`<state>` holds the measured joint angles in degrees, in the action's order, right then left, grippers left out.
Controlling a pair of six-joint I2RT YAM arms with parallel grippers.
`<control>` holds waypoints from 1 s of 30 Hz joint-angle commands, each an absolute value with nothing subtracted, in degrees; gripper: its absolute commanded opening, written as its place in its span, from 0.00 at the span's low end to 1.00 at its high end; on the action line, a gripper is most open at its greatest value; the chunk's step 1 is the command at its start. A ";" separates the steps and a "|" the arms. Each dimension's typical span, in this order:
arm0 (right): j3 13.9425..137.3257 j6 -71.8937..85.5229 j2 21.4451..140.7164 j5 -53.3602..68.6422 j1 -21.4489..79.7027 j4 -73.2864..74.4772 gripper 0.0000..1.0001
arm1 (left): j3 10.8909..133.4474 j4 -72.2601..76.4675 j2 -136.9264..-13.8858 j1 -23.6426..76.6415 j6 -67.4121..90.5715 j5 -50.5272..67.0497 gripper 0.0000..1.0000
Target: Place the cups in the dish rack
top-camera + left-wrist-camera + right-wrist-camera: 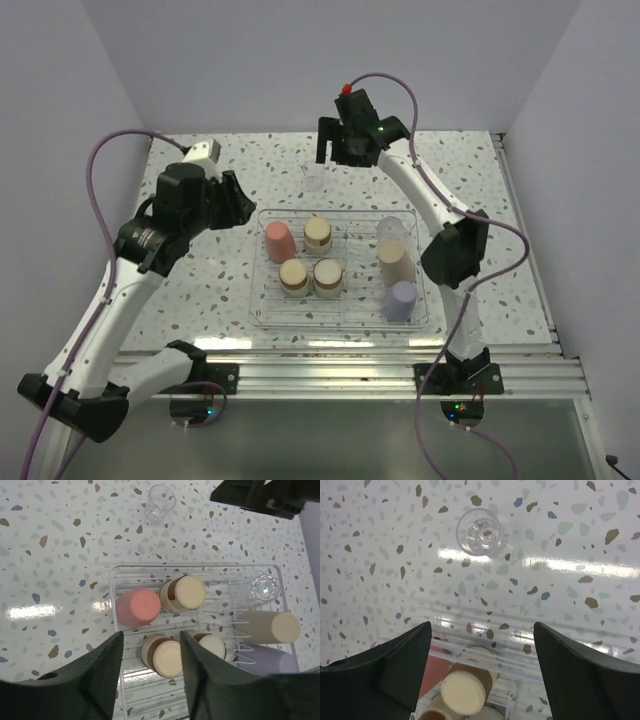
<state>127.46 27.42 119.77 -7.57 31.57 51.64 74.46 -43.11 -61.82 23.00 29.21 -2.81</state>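
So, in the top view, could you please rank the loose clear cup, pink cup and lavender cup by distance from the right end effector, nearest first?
1. loose clear cup, on the table beside the right end effector.
2. pink cup, back left in the rack.
3. lavender cup, front right in the rack.

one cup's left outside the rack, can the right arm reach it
Probably yes: the open right pincer hangs near the clear cup, which stands alone on the table beyond the rack, nothing between them.

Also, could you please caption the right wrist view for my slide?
Open right gripper hovers near a lone clear cup on the table, just beyond the dish rack.
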 commanded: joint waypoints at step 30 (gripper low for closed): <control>143.96 37.27 150.73 -3.60 26.63 39.73 0.29 | 66.62 -47.02 -56.07 22.85 29.97 2.02 0.72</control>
